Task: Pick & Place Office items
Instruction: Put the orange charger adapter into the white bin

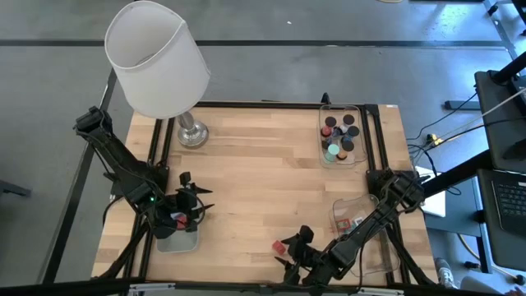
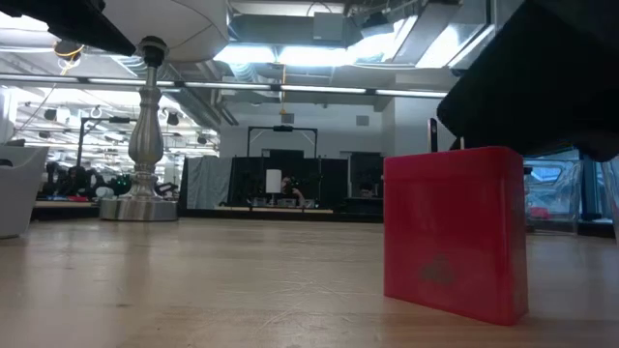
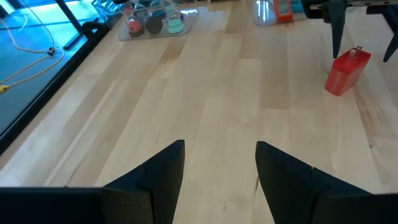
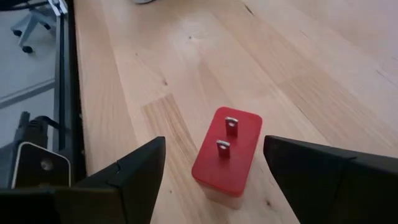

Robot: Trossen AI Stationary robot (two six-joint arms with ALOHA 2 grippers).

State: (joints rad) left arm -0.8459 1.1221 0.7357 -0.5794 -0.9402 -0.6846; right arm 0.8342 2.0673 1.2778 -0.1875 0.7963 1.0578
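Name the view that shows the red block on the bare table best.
The right wrist view: the red block lies between the right gripper's open fingers, two metal prongs visible. The low view shows one side close up, with the gripper behind and above it. The left wrist view shows it far off. The high view shows a small red spot.

One camera looks straight down on the whole surface [image 1: 263, 164]. One sits low on it, very close to the red block [image 2: 455, 232]. Each arm's camera looks forward past its own fingers. All four views show that same red block [image 1: 279, 246] [image 3: 347, 71] [image 4: 226, 152].
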